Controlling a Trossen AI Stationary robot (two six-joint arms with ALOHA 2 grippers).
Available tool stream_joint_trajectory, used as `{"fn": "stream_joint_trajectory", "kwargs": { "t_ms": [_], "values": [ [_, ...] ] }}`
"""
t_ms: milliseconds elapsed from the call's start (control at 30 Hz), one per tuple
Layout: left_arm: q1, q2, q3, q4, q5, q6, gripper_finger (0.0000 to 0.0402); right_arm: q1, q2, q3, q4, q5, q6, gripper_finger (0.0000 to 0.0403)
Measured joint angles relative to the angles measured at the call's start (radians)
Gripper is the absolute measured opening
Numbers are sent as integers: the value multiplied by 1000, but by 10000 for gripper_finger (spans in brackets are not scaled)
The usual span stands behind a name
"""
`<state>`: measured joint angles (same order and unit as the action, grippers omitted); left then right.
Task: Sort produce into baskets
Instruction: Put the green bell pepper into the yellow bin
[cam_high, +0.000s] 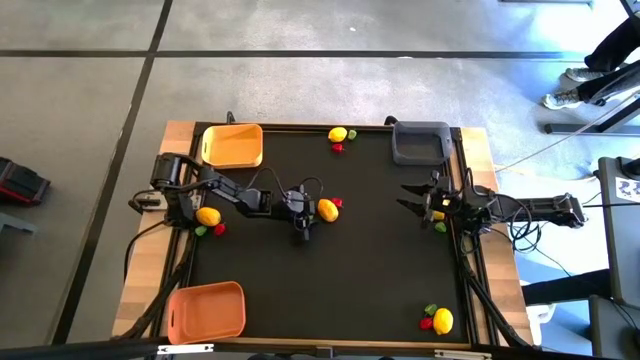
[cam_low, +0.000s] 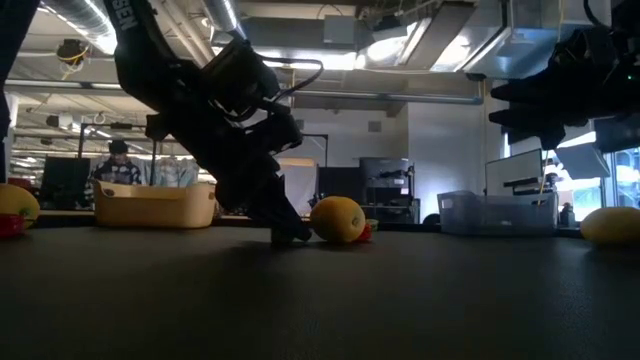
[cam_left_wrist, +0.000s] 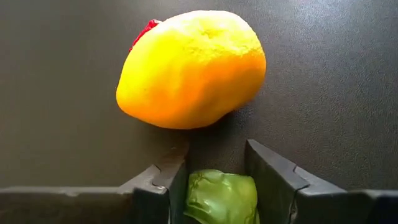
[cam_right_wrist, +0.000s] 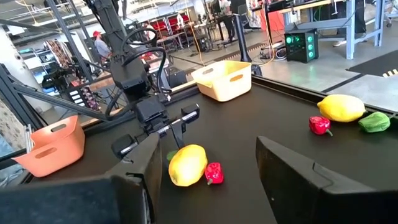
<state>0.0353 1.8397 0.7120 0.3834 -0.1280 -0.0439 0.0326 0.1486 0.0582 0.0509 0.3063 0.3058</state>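
The green piece sits between the two fingers of the left end effector, at the middle of the counter; we see the fingers close against its sides, so it looks gripped. Just beyond the fingertips lies a lemon, with a small red piece touching its far side. In the low view we see this end effector with its tip down at the counter surface, right beside the lemon.

Moving outward, we find the yellow basket at the far left, the orange basket at the near left corner and the grey basket at the far right. More produce lies in small groups: a lemon with red and green pieces by the left arm's base, another trio at the far edge, and one near the right front corner.

The right end effector hangs at the right edge, its fingers apart and holding nothing.
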Motion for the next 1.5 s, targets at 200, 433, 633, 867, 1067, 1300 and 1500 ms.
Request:
{"fn": "stream_joint_trajectory", "kwargs": {
  "t_ms": [200,433,633,867,1067,1300,1500],
  "values": [
    [0,-32,-4,-26,1,-8,138,0,0,0,0,0,0,202],
    [4,-142,-4,-41,-11,2,138,0,0,0,0,0,0,202],
    [33,-266,-4,-78,-35,18,138,0,0,0,2,33,2,202],
    [109,-430,-3,-171,-93,19,138,0,0,0,7,61,3,202],
    [196,-549,-3,-254,-138,19,139,0,0,0,0,68,4,202],
    [315,-628,-3,-376,-234,17,139,0,0,0,0,77,4,202],
    [436,-650,-3,-492,-261,-9,139,0,0,0,-12,78,28,202]
  ]
}}
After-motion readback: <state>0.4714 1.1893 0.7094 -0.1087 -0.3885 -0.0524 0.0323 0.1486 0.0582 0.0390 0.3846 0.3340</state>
